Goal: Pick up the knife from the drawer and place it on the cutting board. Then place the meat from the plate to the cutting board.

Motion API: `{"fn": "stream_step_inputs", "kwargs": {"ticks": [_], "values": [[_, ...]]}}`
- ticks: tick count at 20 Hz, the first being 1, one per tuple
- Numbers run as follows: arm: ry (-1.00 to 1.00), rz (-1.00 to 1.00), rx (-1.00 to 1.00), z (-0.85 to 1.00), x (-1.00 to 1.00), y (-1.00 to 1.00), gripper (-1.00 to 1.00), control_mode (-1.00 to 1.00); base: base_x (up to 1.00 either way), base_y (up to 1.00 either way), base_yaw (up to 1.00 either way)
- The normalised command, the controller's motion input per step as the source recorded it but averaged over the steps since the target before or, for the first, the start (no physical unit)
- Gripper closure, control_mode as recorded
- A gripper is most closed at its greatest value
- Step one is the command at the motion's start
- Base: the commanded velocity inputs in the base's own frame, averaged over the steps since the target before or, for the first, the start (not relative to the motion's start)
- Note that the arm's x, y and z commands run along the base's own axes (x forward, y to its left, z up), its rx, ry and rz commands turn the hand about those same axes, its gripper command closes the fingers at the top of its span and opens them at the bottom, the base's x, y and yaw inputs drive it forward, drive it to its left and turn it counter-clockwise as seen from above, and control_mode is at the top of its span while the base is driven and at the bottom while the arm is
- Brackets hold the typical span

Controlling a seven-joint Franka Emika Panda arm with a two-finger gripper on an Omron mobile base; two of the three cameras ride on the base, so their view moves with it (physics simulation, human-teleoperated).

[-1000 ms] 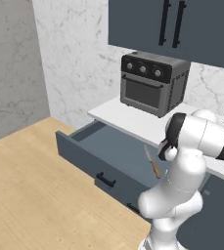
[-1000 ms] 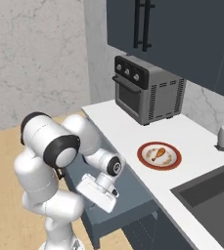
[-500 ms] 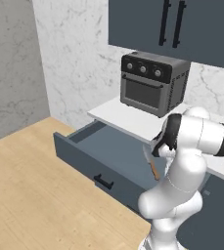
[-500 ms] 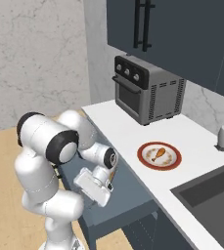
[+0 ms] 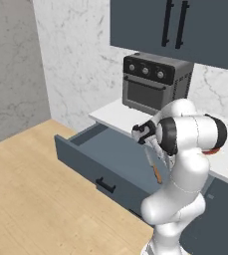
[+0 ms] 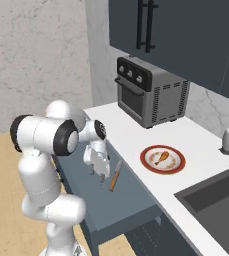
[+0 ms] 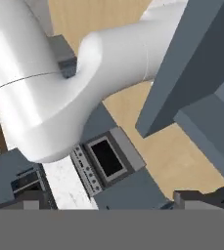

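Gripper [image 6: 100, 173] jaws apart and empty above the open drawer [image 6: 93, 192], knife [image 6: 115, 175] lying inside just beside it; risk of closing off-target and nudging the slim handle away.

From my hand camera I see a built-in oven [image 7: 103, 163] low in the middle, rolled at an angle, its dark door window and a row of knobs facing me. It sits in a row of blue-grey cabinets. Beyond it lies light wooden floor [image 7: 182, 156]. Dark blue-grey cabinets [image 7: 196, 68] fill the right side. My two dark fingers [image 7: 28, 188] stand wide apart at the bottom corners.
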Motion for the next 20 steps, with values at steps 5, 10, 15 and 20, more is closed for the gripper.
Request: {"fn": "stream_step_inputs", "kwargs": {"ticks": [5, 10, 15, 20], "values": [[0.15, 0.61, 0.11, -0.73, 0.95, 0.00, -1.00, -1.00, 0.00, 0.00, 0.00], [0.14, 0.68, 0.13, -0.59, 0.46, -0.01, -1.00, -1.00, 0.00, 0.00, 0.00], [0.05, 0.51, 0.25, -0.18, 0.32, -0.18, -1.00, -1.00, 0.00, 0.00, 0.00], [0.09, 0.27, 0.54, -0.21, 0.17, -0.53, -1.00, -1.00, 0.00, 0.00, 0.00]]}}
